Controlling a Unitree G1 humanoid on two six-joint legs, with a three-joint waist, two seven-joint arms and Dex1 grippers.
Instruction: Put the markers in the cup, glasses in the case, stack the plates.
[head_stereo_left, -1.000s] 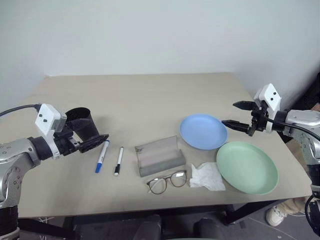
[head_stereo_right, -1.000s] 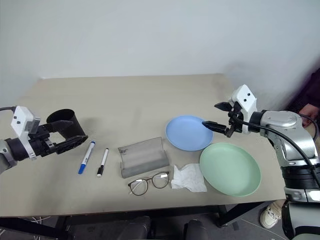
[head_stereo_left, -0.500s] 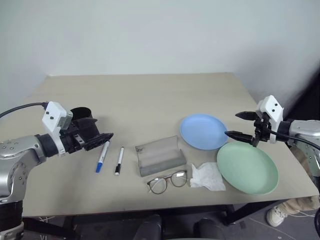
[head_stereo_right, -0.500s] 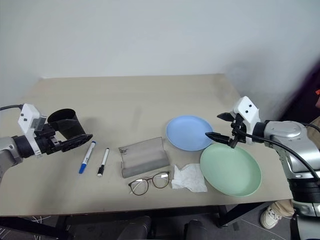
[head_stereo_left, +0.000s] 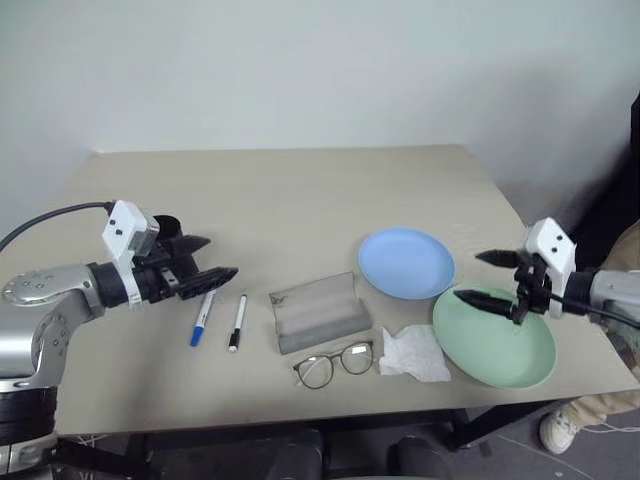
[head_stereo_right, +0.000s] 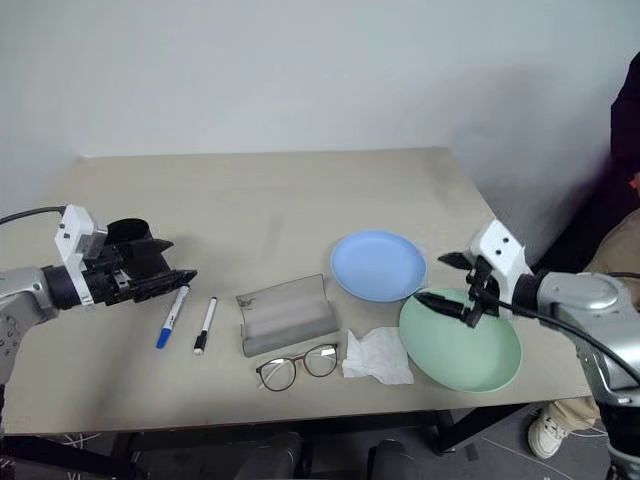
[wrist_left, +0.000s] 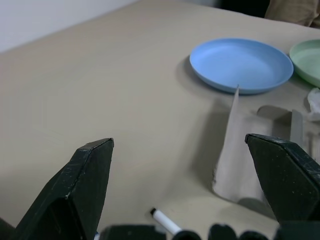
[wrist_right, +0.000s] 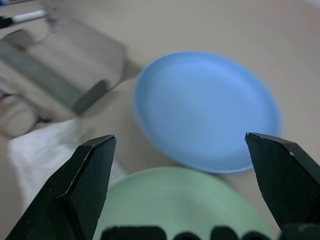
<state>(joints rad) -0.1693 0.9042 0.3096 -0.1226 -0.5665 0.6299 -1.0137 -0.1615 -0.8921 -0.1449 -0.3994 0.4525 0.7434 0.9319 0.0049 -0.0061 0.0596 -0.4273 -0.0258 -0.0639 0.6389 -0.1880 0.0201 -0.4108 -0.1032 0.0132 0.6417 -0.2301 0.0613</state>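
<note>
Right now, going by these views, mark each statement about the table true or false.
1. The blue plate is stacked on the green plate. False: they lie side by side.
2. The glasses lie on the table in front of the case. True.
3. Both markers are in the cup. False: they lie on the table.
4. The right end effector is open above the green plate. True.
5. The left end effector holds a marker. False: it is open and holds nothing.

The left hand (head_stereo_left: 196, 260) hides most of the cup (head_stereo_left: 166, 228); right wrist view blurs the blue plate (wrist_right: 205, 110)
</note>
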